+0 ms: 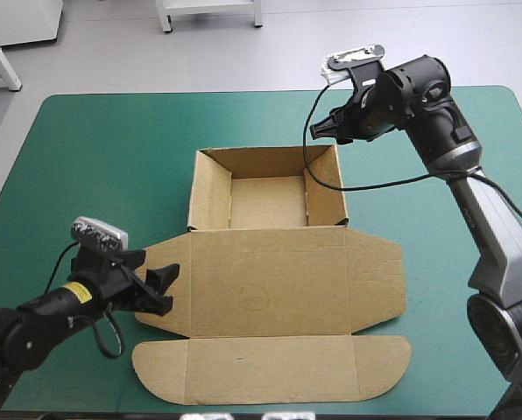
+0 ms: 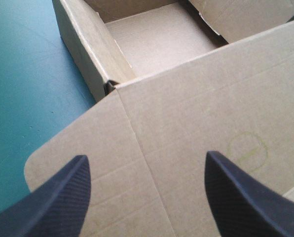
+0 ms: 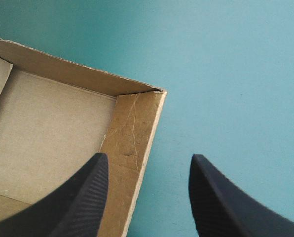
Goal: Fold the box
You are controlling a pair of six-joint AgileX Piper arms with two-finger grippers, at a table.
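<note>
Brown box (image 1: 283, 289), open, at the middle of the teal-green worktop (image 1: 86, 157). Closest to the worktop's near edge lies the rounded tuck flap (image 1: 270, 372), flat; beyond it is the lid panel (image 1: 243, 262), also flat, with a side flap at each end. The left gripper (image 1: 162, 290), toward the near left corner, holds its black fingers (image 2: 58, 197) apart at the left side flap (image 1: 175, 255) (contact with the board cannot be told). Farther on stands the tray (image 1: 267, 203), four walls raised, opening upward. The right gripper (image 1: 317, 131) hovers over the tray's far right corner, half open, one finger above the wall, the other above bare worktop.
</note>
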